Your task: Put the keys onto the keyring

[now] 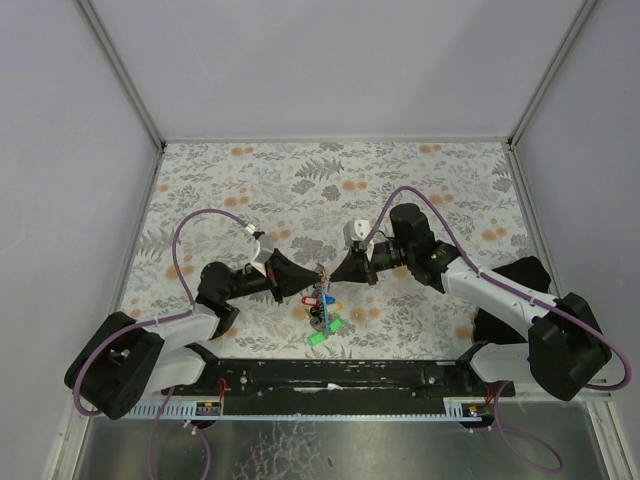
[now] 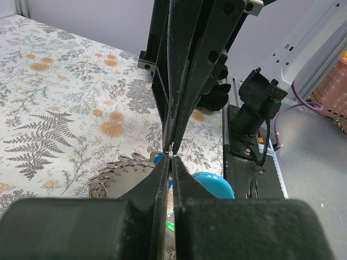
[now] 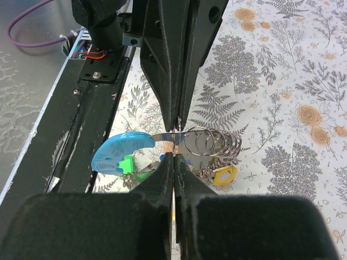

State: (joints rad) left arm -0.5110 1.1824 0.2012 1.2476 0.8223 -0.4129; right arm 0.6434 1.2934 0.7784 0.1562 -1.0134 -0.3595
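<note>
The keyring bunch [image 1: 322, 310] hangs from the gripper tips above the flowered cloth. Its light-blue strap [image 3: 122, 153] and several silvery rings [image 3: 209, 143] sit just under the gripper tips. A yellow-capped key [image 3: 224, 175] and a green-capped key [image 3: 127, 163] lie in the bunch, with red and blue caps beside them. The grey numbered tag [image 2: 116, 181] shows left of my left fingers. Left gripper [image 2: 171, 161] and right gripper [image 3: 174, 155] meet tip to tip above the bunch, both shut. A thin wire ring [image 3: 178, 127] spans between the tips. An orange sliver shows inside the right fingers.
The black base rail [image 1: 330, 380] runs along the near table edge close to the bunch. Purple cables [image 1: 190, 235] loop over both arms. A pink basket [image 2: 332, 89] stands off the table, beyond the rail. White walls close in three sides.
</note>
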